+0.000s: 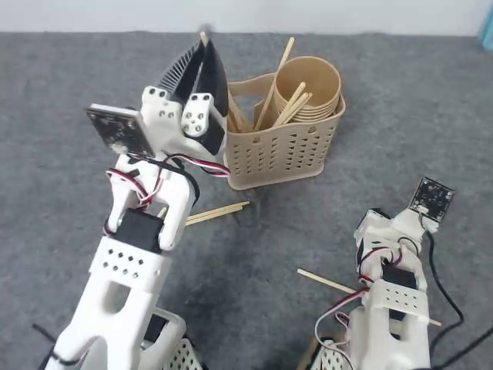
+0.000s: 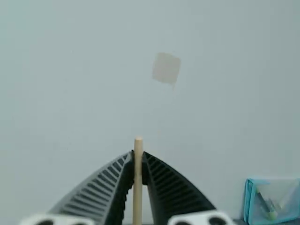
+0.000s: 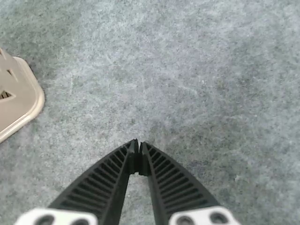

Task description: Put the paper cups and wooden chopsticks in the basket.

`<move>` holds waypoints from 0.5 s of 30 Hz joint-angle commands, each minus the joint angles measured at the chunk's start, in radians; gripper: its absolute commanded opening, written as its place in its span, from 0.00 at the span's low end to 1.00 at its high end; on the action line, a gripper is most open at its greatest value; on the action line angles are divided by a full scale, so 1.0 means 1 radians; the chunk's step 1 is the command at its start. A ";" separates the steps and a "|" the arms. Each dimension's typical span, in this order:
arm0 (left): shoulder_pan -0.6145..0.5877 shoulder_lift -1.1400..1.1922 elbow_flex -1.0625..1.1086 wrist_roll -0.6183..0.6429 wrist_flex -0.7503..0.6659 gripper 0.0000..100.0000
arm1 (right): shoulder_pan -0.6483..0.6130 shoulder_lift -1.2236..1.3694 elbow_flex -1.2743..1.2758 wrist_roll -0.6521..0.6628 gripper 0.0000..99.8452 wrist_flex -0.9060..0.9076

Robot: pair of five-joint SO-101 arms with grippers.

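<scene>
My left gripper (image 1: 203, 46) is raised beside the left end of the beige basket (image 1: 281, 158) and is shut on a wooden chopstick (image 2: 138, 143) that stands upright between its fingers, tip poking out above them. A stack of paper cups (image 1: 310, 86) sits in the basket with several chopsticks leaning in and around it. A pair of chopsticks (image 1: 218, 211) lies on the grey carpet just in front of the basket. Another chopstick (image 1: 328, 281) lies partly under the right arm. My right gripper (image 3: 138, 144) is shut on nothing, low over bare carpet near a basket corner (image 3: 21, 101).
The grey carpet (image 1: 69, 116) covers the whole table. A pale wall (image 2: 93, 70) rises behind it, with a small light-blue box (image 2: 272, 201) at its foot. Both arm bases stand at the near edge.
</scene>
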 commanded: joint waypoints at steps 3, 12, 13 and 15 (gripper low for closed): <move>0.006 0.043 -0.047 -0.006 0.153 0.01 | -0.008 -0.027 -0.012 0.015 0.01 -0.021; -0.063 0.242 -0.268 -0.003 0.273 0.10 | -0.008 -0.027 -0.012 0.015 0.01 -0.021; -0.063 0.236 -0.292 -0.003 0.330 0.15 | -0.008 -0.027 -0.012 0.015 0.01 -0.021; -0.058 0.206 -0.344 0.000 0.460 0.23 | -0.008 -0.027 -0.012 0.015 0.01 -0.021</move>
